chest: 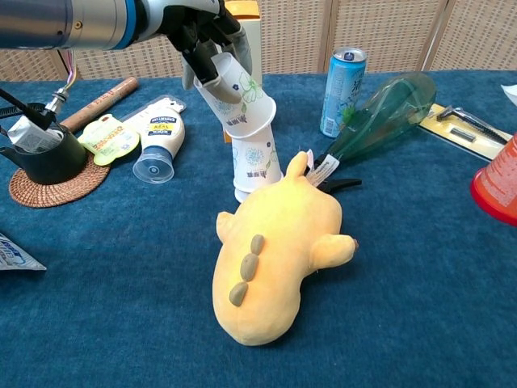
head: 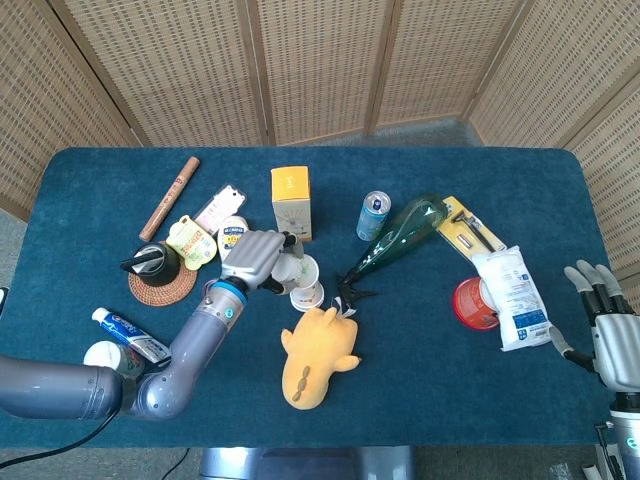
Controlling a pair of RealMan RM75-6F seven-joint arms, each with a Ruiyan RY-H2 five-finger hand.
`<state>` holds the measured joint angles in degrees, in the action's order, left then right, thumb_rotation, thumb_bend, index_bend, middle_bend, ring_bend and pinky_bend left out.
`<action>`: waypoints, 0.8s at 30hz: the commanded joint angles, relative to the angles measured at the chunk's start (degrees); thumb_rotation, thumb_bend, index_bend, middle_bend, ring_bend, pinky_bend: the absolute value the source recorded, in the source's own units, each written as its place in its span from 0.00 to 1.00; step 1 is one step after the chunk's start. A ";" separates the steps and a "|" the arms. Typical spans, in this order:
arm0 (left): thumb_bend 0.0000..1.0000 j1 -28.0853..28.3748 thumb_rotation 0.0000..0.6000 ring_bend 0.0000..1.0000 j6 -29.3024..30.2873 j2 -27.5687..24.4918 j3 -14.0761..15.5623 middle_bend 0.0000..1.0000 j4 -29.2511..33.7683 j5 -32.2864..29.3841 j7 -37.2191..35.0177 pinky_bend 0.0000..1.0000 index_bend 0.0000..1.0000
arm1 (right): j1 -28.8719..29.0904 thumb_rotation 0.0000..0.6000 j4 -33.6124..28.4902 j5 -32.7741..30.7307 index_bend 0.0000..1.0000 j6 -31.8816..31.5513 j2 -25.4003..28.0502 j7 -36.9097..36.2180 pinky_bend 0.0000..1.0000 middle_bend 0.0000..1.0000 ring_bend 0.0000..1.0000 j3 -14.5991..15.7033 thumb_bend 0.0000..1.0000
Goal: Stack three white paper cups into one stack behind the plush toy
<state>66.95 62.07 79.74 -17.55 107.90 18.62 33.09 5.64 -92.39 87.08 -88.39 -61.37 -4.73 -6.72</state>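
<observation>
The left robot hand [chest: 200, 32] grips a tilted paper cup [chest: 237, 99], its rim over the upside-down cups [chest: 256, 160] behind the plush toy [chest: 273, 255].

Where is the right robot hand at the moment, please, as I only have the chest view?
Observer: The right robot hand is off the table's near right corner, fingers spread, holding nothing.
Operator: Does anything lie close to it?
Observer: A white packet lies just to its left, overlapping a red cup.
Operator: Is anything near the left elbow?
Observer: A white-capped jar sits right beside the left arm.
</observation>
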 commanded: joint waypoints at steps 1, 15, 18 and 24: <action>0.31 0.45 1.00 0.36 0.45 0.75 0.35 0.37 -0.61 -0.38 0.56 0.58 0.46 | -0.03 1.00 -0.07 0.05 0.10 -0.05 0.07 -0.11 0.37 0.00 0.00 0.02 0.33; 0.30 1.21 1.00 0.30 0.24 4.05 0.97 0.29 -3.49 -1.98 1.06 0.56 0.39 | -0.03 1.00 -0.12 0.18 0.10 -0.10 0.12 -0.21 0.37 0.00 0.00 0.03 0.34; 0.30 1.36 1.00 0.28 0.18 4.68 1.17 0.25 -4.11 -1.93 1.32 0.56 0.36 | -0.08 1.00 -0.14 0.09 0.10 -0.17 0.15 -0.33 0.37 0.00 0.00 -0.01 0.34; 0.30 1.93 1.00 0.23 -0.28 5.37 1.61 0.18 -4.54 -3.66 2.57 0.54 0.33 | -0.06 1.00 -0.13 0.17 0.10 -0.12 0.17 -0.37 0.37 0.00 0.00 0.03 0.33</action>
<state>68.76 61.86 84.98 -16.05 103.45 15.14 35.50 5.58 -92.51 87.26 -88.52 -61.20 -5.09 -6.70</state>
